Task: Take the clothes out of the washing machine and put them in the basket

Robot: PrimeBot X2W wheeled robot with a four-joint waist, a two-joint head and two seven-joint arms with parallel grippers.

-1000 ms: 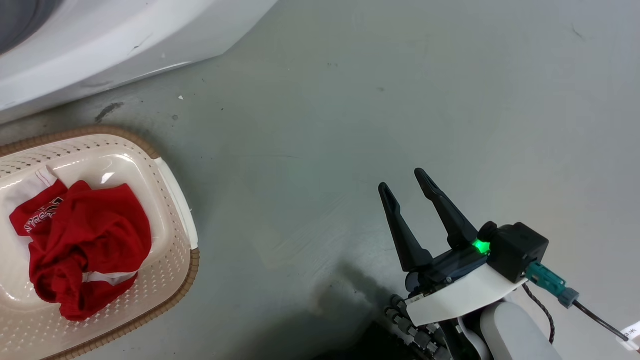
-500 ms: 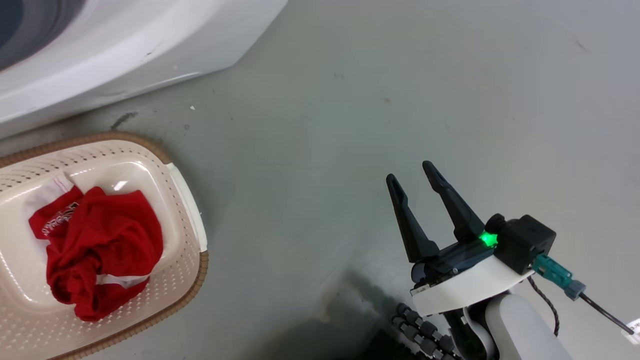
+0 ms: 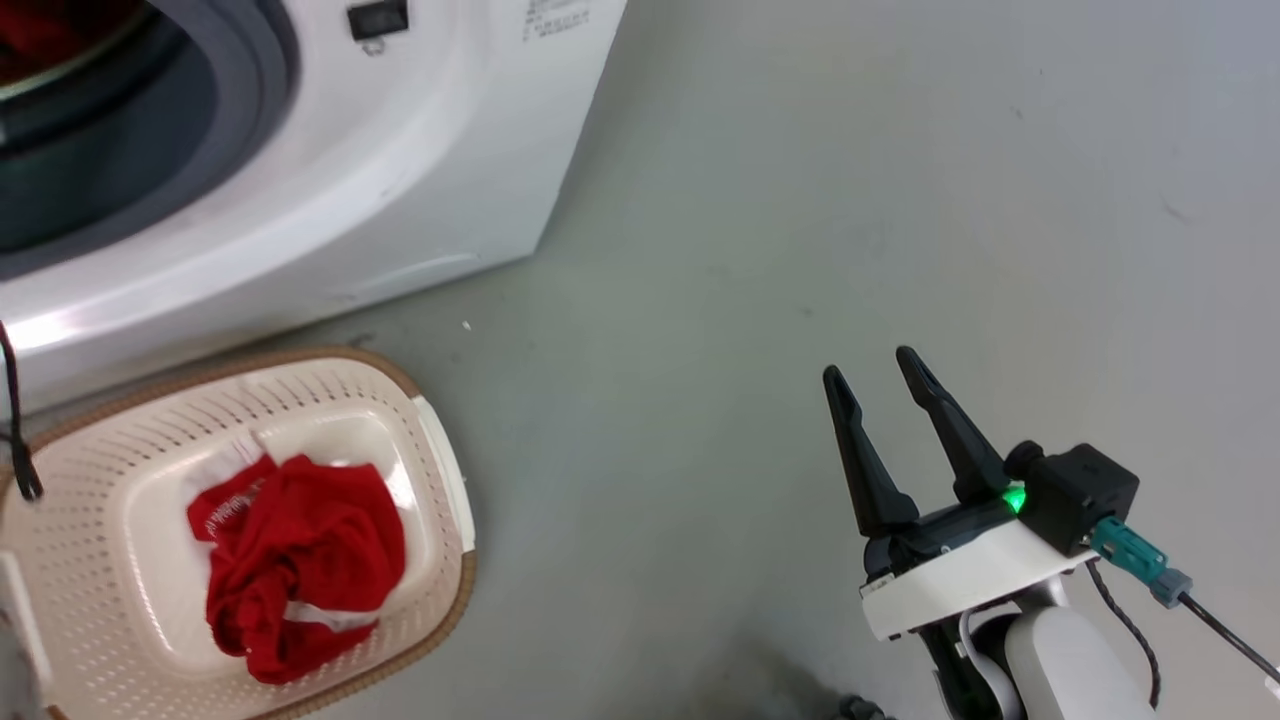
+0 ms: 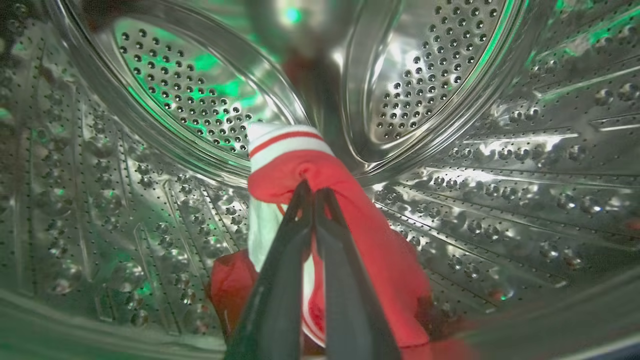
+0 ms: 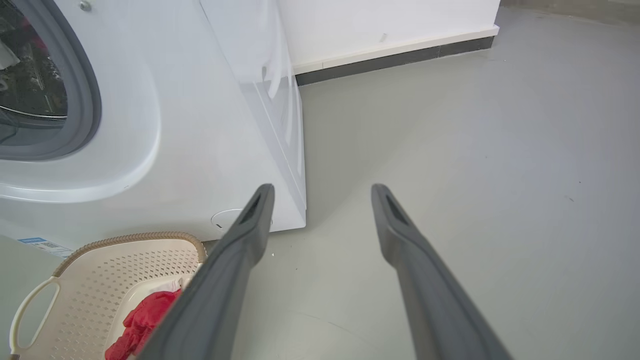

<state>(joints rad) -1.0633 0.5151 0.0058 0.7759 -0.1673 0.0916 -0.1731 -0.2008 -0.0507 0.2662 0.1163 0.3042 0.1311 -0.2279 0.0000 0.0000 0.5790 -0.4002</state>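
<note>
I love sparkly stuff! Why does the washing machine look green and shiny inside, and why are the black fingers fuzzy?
Left wrist view: green light bounces off the steel drum, white glare on its ridges; the left gripper, shut on the red garment, blurs near the lens. Head view: a green lamp glows by the right gripper.

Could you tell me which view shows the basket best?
Head view: nearly the whole basket shows from above, red garment inside. Right wrist view catches one end, partly behind a finger. Left wrist view faces the drum.
</note>
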